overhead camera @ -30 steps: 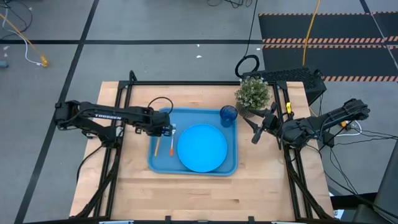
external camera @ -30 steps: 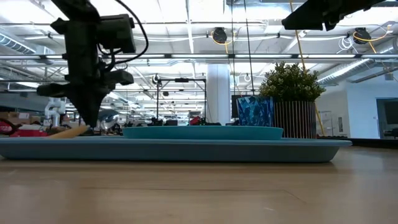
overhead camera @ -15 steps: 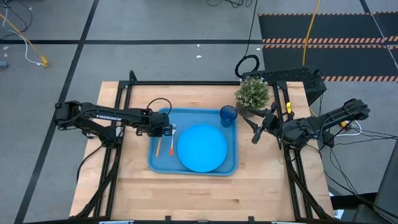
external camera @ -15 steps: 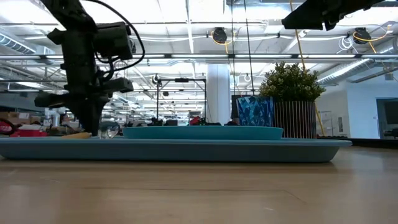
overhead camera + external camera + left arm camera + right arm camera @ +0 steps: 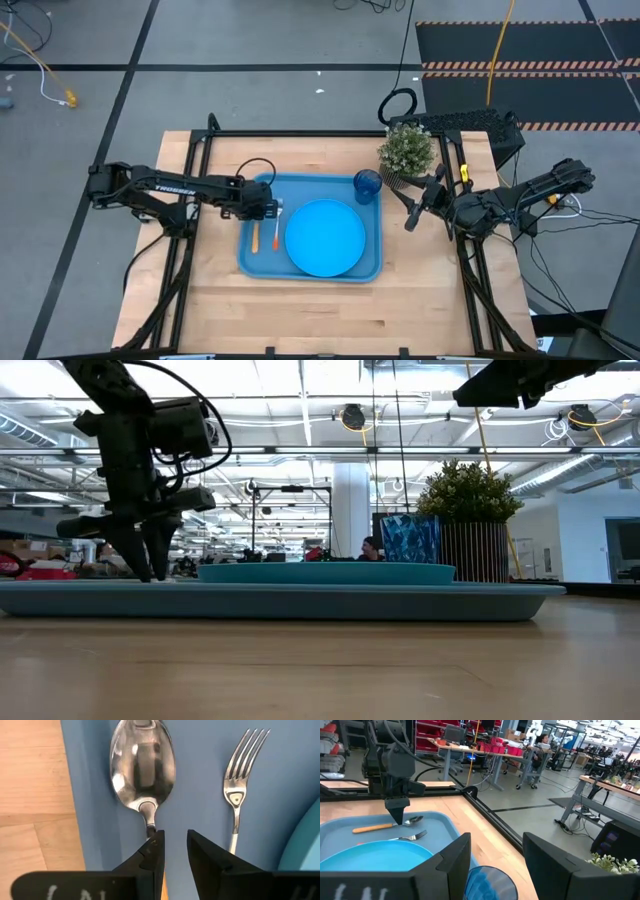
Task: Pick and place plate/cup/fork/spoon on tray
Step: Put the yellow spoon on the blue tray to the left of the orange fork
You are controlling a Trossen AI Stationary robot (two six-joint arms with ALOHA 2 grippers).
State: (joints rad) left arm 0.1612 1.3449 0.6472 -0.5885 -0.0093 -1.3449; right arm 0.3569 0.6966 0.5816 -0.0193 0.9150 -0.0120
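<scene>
The light-blue tray (image 5: 245, 262) holds the round plate (image 5: 325, 237), the cup (image 5: 367, 186) in its far right corner, the fork (image 5: 237, 795) and the spoon (image 5: 142, 770). Spoon and fork lie flat side by side on the tray's left part, with their orange handles (image 5: 253, 237) toward the near edge. My left gripper (image 5: 175, 840) points down just over the spoon's neck, slightly open, and I see no grip on it. It also shows in the low view (image 5: 150, 565). My right gripper (image 5: 495, 855) is open and empty, off the tray's right side (image 5: 410, 215).
A potted plant (image 5: 406, 150) stands at the table's far right, close behind the cup and beside my right arm. Bare wood (image 5: 300, 310) lies between the tray and the near edge. A person (image 5: 372, 546) shows far off in the room.
My left gripper has let go of the spoon and opened, staying over the tray's left part. The spoon's handle stood tilted up a second ago and now lies flat on the tray beside the fork.
</scene>
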